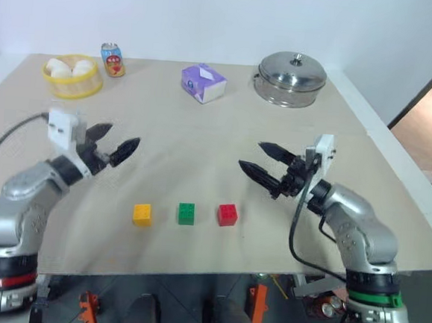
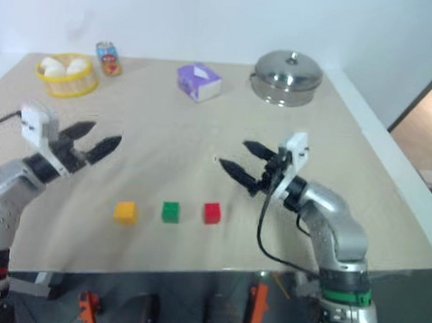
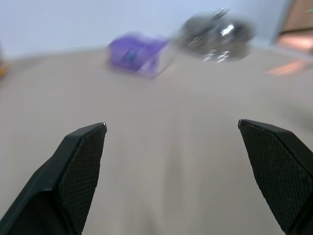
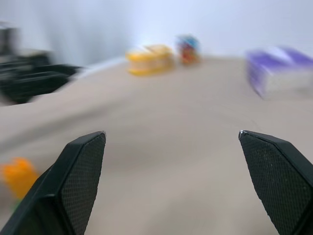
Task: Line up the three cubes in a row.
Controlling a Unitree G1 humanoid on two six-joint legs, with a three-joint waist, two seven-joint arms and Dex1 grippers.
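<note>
The big tan surface (image 1: 202, 145) holds everything. Toward its near edge, about the middle, sit three small plastic brick cubes with bumpy tops: the yellow cube (image 1: 142, 214), the green cube (image 1: 186, 213) and the red cube (image 1: 227, 214). They already stand in one row that runs side to side, along the near edge, with small gaps between them and none touching.

The robot's left hand (image 1: 109, 147) hangs above the surface, up and toward the left edge from the yellow cube. Its two black fingers are spread wide and hold nothing. The robot's right hand (image 1: 264, 163) hangs up and toward the right edge from the red cube. Its fingers are spread wide too, with nothing in them.

The left hand is nearer the yellow cube, the right hand nearer the red one. I think the row looks done, so no cube needs another push.
</note>
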